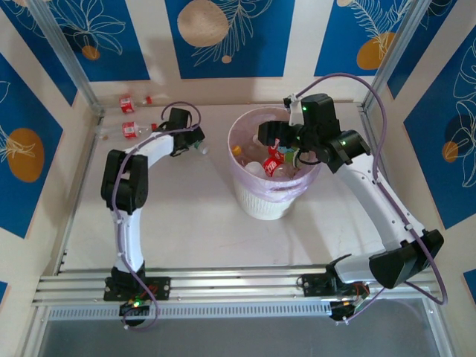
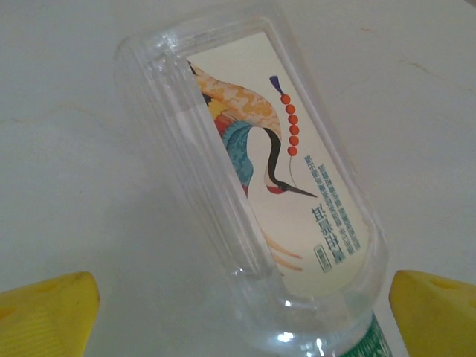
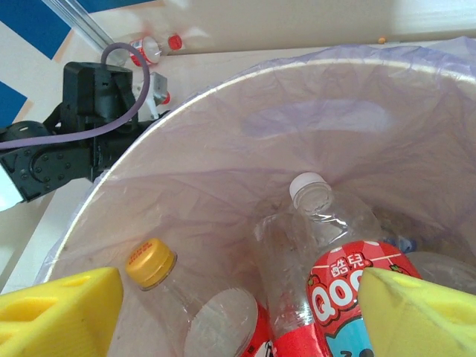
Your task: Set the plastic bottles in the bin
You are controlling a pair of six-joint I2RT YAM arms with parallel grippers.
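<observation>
White table (image 1: 193,208), aluminium rail (image 1: 223,286) along near edge, blue leaf-patterned wall panels (image 1: 256,44) behind

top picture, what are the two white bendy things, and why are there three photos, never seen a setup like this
They are two robot arms bolted to the near edge of a table. The top picture looks down from above. The other two come from a camera on each arm's wrist, and the yellow blocks in their bottom corners are that arm's jaws.

The left arm reaches to a clear bottle with a bird label lying on the table, its jaws open either side of it, not gripping.

The right arm hangs over a white bin lined with a pink bag. Its jaws are open above bottles inside, one with a red label.

More bottles lie at the far left.
</observation>
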